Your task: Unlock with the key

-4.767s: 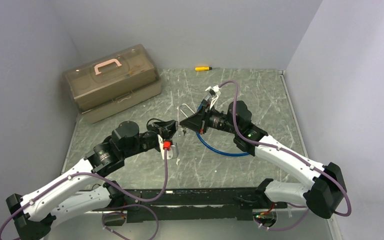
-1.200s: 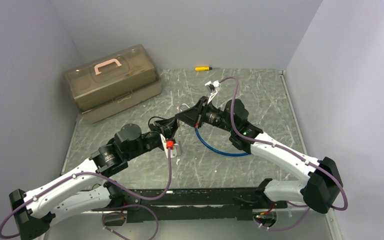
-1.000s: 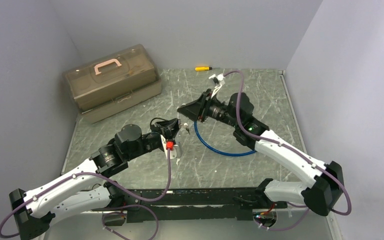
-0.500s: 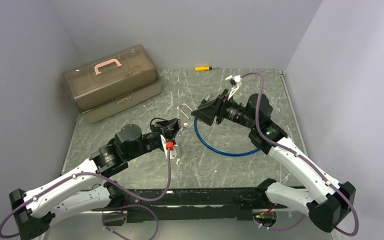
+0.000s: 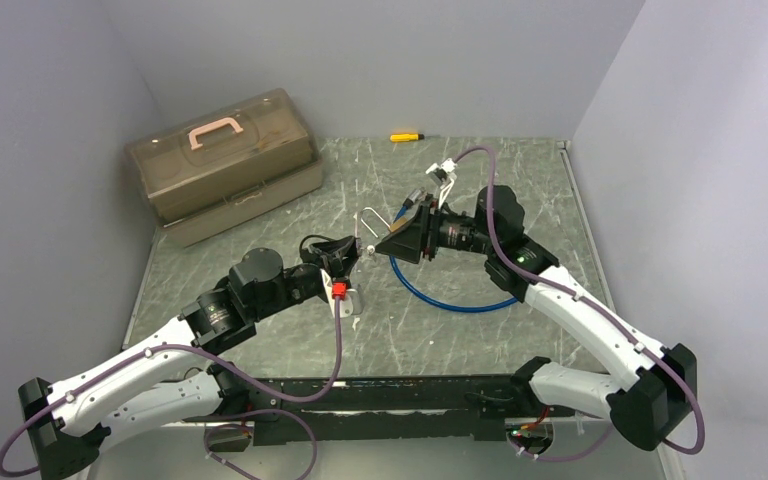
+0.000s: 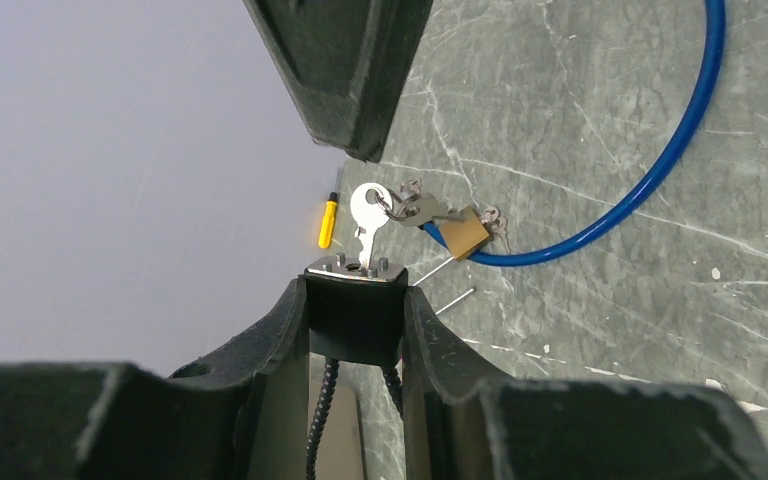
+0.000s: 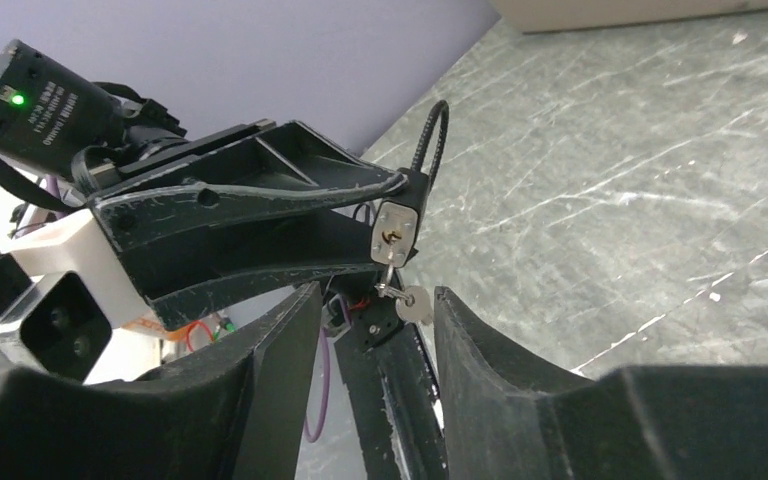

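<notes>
Back at the padlock after swinging away, the right gripper holds its jaws spread either side of the key seated in the padlock, seemingly not touching it, while the left gripper clamps that padlock.

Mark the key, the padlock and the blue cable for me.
key (image 6: pixel 366 207), left wrist view, on its round head.
padlock (image 6: pixel 356 270), left wrist view, on its keyhole face.
blue cable (image 6: pixel 708 70), left wrist view, on its curve.

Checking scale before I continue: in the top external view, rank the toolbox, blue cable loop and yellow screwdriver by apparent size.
1. toolbox, clearly largest.
2. blue cable loop.
3. yellow screwdriver, smallest, though it also lies farthest from the camera.
</notes>
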